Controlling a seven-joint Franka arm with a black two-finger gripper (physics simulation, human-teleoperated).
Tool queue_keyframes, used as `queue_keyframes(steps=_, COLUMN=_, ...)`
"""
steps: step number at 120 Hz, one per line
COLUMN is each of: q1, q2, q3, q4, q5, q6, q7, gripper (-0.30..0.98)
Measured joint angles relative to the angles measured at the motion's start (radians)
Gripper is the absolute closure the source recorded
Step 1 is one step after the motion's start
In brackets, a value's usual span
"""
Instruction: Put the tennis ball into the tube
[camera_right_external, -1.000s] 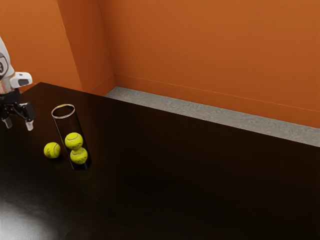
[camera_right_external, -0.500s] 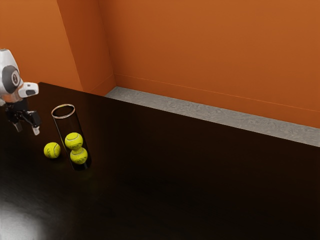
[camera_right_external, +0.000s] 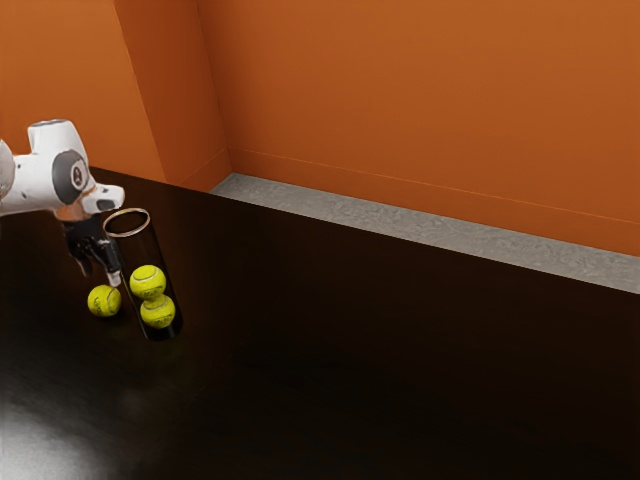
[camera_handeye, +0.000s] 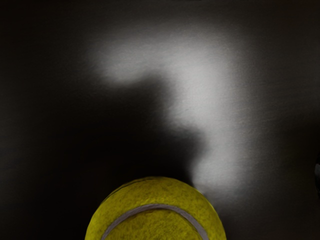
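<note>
Orange walls (camera_right_external: 420, 100), a strip of gray floor (camera_right_external: 340, 210) and a dark, glossy table (camera_right_external: 400, 350), so that's the setting. Exterior view is the one to check for the layout: the arm (camera_right_external: 45, 185) reaches in from that view's left, with the tube (camera_right_external: 142, 250) right by the hand. Wrist view gives you a close look at the loose ball (camera_right_external: 104, 301) instead, pale curved seam (camera_handeye: 155, 206) and all, plus a big whitish glare (camera_handeye: 215, 90) on the tabletop with a dark patch (camera_handeye: 115, 130) cutting into it. Tube's clear and standing on the table, with a shiny rim (camera_right_external: 125, 236) around its open top. Two balls are already in it, the upper ball (camera_right_external: 148, 282) sitting on the lower ball (camera_right_external: 158, 312), with plenty of room above them. Loose ball is on the table outside, just beside the tube's lower part. As for the gripper (camera_right_external: 100, 274), its fingers are spread well apart, pointing down right over the loose ball, nothing clamped between them. Can't tell if a fingertip is touching the fuzz or the tube, tbh.
</note>
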Motion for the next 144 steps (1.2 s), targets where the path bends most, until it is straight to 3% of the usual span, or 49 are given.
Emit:
queue_keyframes(steps=104, q1=0.004, q2=0.087, q3=-0.019, q4=-0.014, q5=-0.058, q6=0.024, q7=0.037, gripper=0.00)
queue_keyframes(steps=144, q1=0.006, q2=0.087, q3=-0.019, q4=-0.014, q5=-0.062, q6=0.024, q7=0.035, gripper=0.24)
